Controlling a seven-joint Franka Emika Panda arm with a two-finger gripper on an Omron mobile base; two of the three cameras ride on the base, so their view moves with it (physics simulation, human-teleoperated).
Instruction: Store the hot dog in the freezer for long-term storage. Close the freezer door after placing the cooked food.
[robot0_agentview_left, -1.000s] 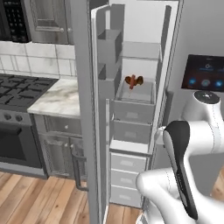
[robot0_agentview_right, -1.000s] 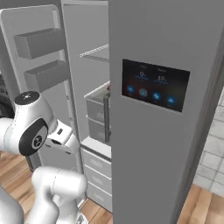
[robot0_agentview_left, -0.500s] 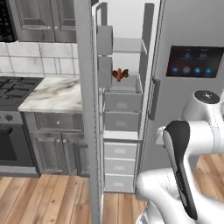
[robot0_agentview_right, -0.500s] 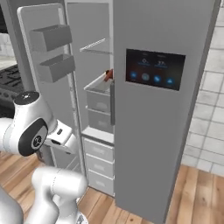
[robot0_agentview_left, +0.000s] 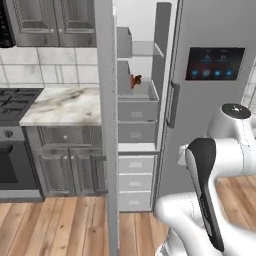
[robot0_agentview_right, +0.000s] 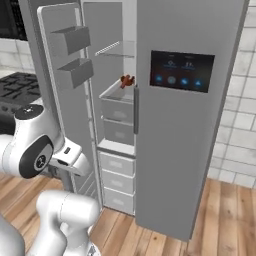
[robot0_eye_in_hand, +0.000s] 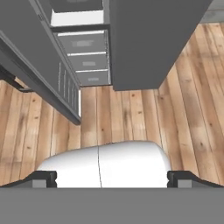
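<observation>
A marble-patterned countertop (robot0_agentview_left: 62, 106) lies at the left of the scene, over grey lower cabinets (robot0_agentview_left: 65, 162) with panelled doors. Left of it stands a black gas stove (robot0_agentview_left: 12, 97) with an oven front below. White square wall tiles (robot0_agentview_left: 47, 72) run behind the counter, and grey upper cabinets (robot0_agentview_left: 55, 22) hang above them. On the right, the wider refrigerator door (robot0_agentview_right: 185, 150) is shut and bears a dark display panel (robot0_agentview_right: 181, 70) with small lit icons. Wooden plank flooring (robot0_eye_in_hand: 131, 113) covers the near ground, and more white tiles (robot0_agentview_right: 240, 120) line the far right wall.

Hot dog (robot0_agentview_left: 135, 80) in freezer (robot0_agentview_left: 137, 125) drawer; freezer door (robot0_agentview_left: 106, 125) open at left.
</observation>
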